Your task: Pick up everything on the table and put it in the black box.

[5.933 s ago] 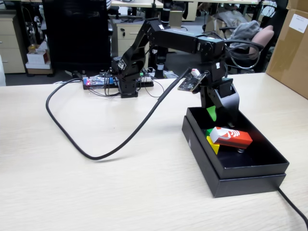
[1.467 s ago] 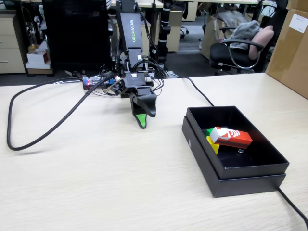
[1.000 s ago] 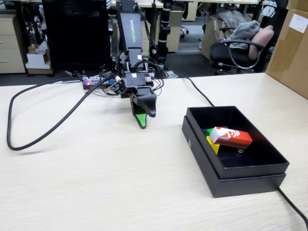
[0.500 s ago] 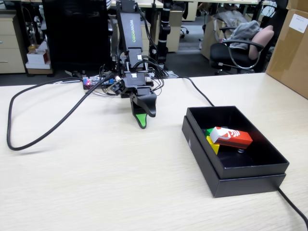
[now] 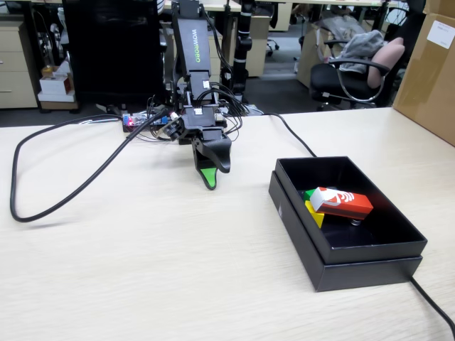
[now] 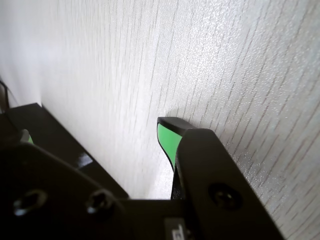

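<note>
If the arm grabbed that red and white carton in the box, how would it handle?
The red-and-white carton leans on the cubes, so it may tip when nudged. It looks like light cardboard, probably stiff. Its flat sides won't roll.

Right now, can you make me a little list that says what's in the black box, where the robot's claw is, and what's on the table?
box: black box, open, on the right in the fixed view
inside box: red-and-white carton lying over a yellow cube and a green cube
claw: gripper pointing down at the table, left of the box, holding nothing
claw open or shut: cannot tell
loose blocks on table: none seen
also on table: black cable
</note>
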